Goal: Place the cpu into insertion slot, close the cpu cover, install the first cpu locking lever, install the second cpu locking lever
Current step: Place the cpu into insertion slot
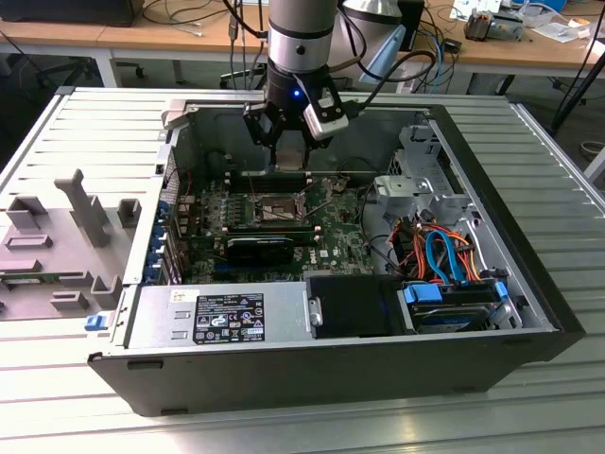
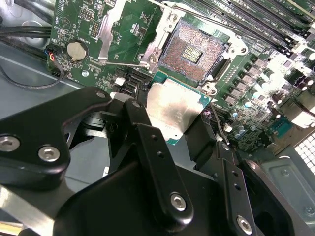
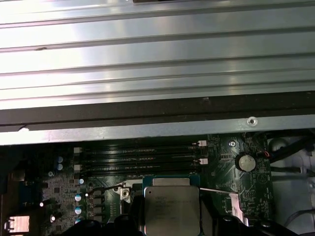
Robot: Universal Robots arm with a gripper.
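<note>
Near the insertion slot (image 2: 194,51), gripper (image 2: 171,127) clamping the cpu (image 2: 174,103), print illegible

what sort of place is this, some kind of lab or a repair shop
Most likely a robotics lab or test workshop. An opened computer case lies on a ribbed metal table, the arm's tool holds the cpu over the motherboard inside, and cluttered wooden desks stand behind.
</note>
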